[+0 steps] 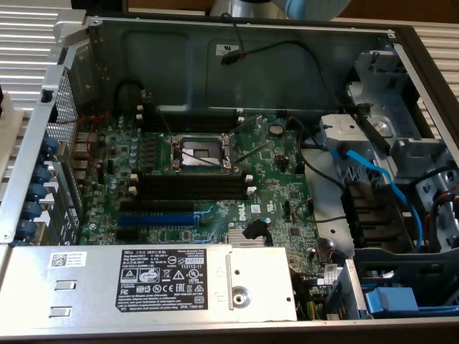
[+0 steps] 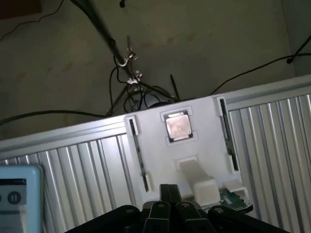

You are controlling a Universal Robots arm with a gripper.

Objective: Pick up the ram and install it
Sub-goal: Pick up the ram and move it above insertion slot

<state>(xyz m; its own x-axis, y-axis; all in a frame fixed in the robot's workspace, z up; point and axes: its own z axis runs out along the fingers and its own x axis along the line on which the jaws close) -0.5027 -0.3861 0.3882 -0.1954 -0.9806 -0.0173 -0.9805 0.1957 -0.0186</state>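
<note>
Progress, as I judge it, stands at the very start: nothing is lifted and nothing is seated. Nearest in the wrist view, the pincer [image 2: 170, 194] has its fingers pressed together with nothing between them; whether it touches the white holder [image 2: 204, 145] I cannot tell. The holder lies on the ribbed bench [image 2: 73, 170], close against the bench's edge where the floor begins. A square processor chip [image 2: 177, 127] sits in its middle recess, and a green circuit board [image 2: 233, 200] pokes out at the holder's near corner. A narrow groove runs along each long side of the holder with a dark strip standing on edge in it. These look to me like memory sticks, and I take the ram [image 2: 228, 136] to be one of them, though which is meant I cannot say. Beyond the bench's edge, loose cables [image 2: 141, 92] trail across the floor around a stand leg [image 2: 104, 34]. In the exterior view the open computer case [image 1: 179, 43] shows the power supply [image 1: 143, 279] along its near edge, then the motherboard [image 1: 215, 208] with the blue expansion slot [image 1: 154, 218]. Past that, the black memory slots [image 1: 193, 185] with white end clips look empty, as does the farther pair beyond the processor socket [image 1: 197, 150]. Picking up and seating both remain.
</note>
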